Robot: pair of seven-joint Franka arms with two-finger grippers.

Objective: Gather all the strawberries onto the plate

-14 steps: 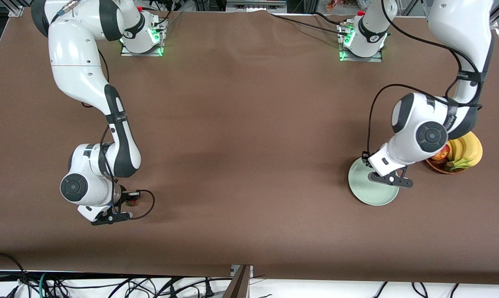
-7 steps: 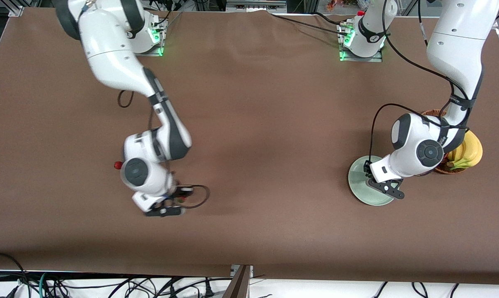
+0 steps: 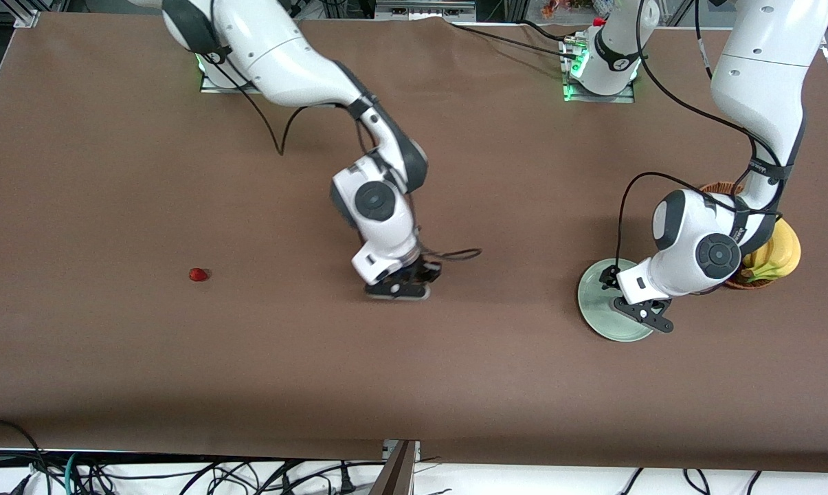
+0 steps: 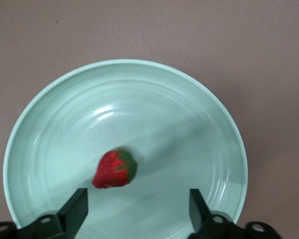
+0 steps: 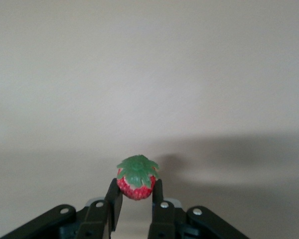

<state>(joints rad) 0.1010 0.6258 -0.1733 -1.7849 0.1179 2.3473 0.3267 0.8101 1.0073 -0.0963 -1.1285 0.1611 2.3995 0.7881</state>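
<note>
A strawberry [image 4: 114,168] lies in the pale green plate [image 4: 164,109], which sits toward the left arm's end of the table. My left gripper [image 4: 137,213] hovers just over that plate [image 3: 596,302], open, its fingers [image 4: 74,211] wide apart with nothing between them. My right gripper [image 5: 135,193] is shut on a second strawberry [image 5: 137,178], leafy cap facing out. In the front view the right gripper [image 3: 403,283] is over the middle of the table. A third strawberry [image 3: 198,275] lies on the brown cloth toward the right arm's end.
A wicker basket [image 3: 719,189] with bananas [image 3: 778,251] stands beside the plate, partly hidden by the left arm. The table's front edge runs along the bottom of the front view, with cables below it.
My right arm has swung from its end of the table to the middle, carrying its strawberry. My left gripper has opened over the plate and let go of its strawberry.
</note>
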